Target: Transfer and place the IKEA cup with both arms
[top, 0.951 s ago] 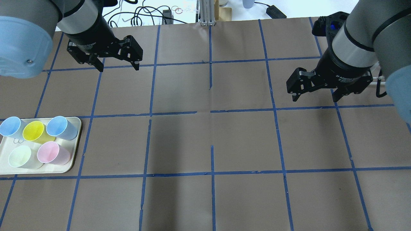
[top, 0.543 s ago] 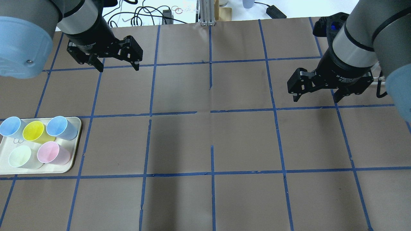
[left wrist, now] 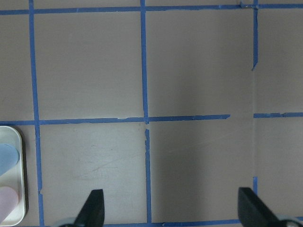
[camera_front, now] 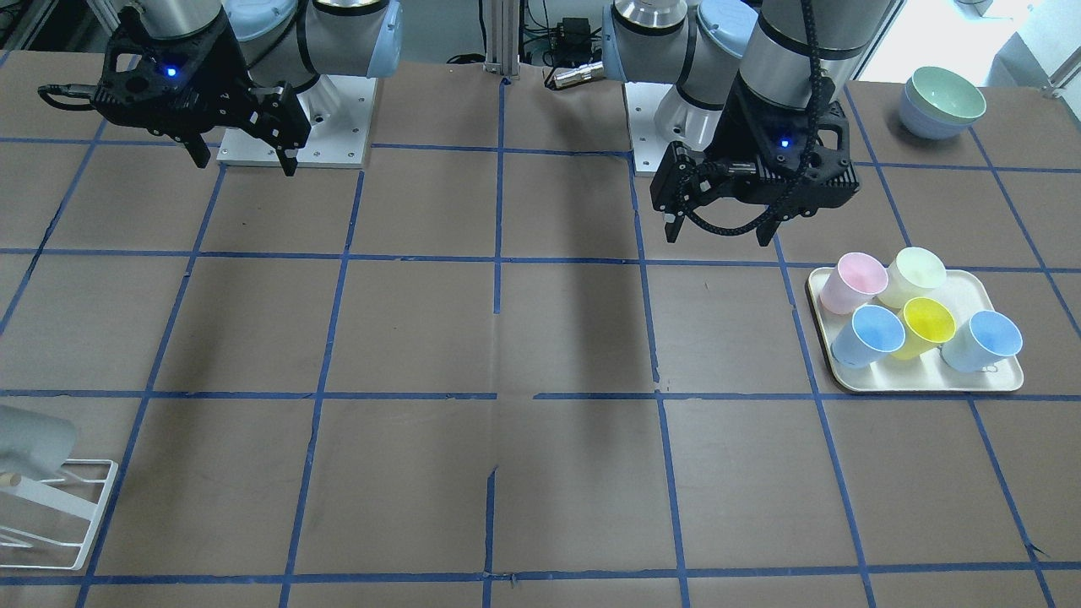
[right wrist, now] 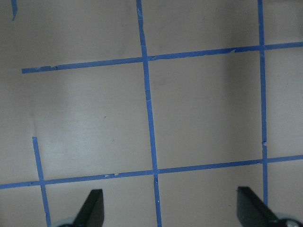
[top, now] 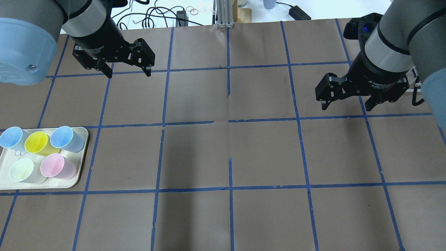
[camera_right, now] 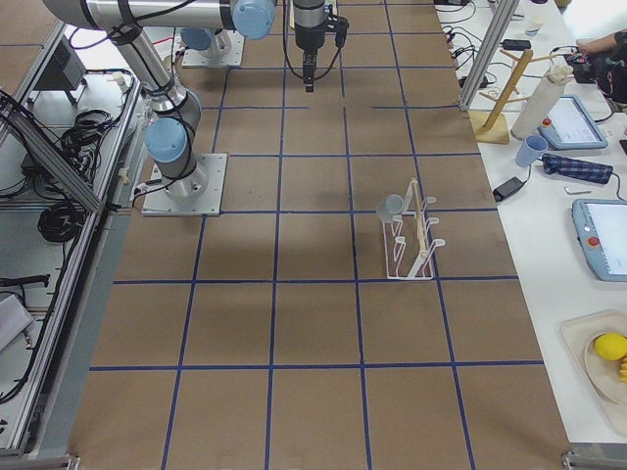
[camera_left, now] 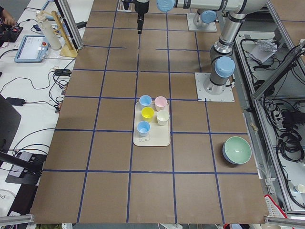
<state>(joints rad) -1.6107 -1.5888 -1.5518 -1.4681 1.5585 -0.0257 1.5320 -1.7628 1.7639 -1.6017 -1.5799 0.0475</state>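
The pale grey IKEA cup [camera_front: 29, 439] sits tilted on a white wire rack [camera_front: 63, 507] on the table on my right side; it also shows in the exterior right view [camera_right: 392, 207]. It is out of the overhead view. My left gripper [top: 129, 74] is open and empty, hovering above bare table, and shows in the front view [camera_front: 722, 239] near the tray. My right gripper [top: 346, 108] is open and empty, also above bare table, far from the cup [camera_front: 245, 165]. Both wrist views show only open fingers over the taped table.
A cream tray [top: 81, 172] on my left holds two light-blue cups, a yellow [top: 36, 142], a pink [top: 52, 166] and a pale green-cream cup [top: 21, 169]. Stacked bowls [camera_front: 942, 101] stand at the left rear corner. Cables and gear lie beyond the far edge.
My right gripper has shifted slightly to the right in the overhead view, still open. The left arm and the cups have not moved.
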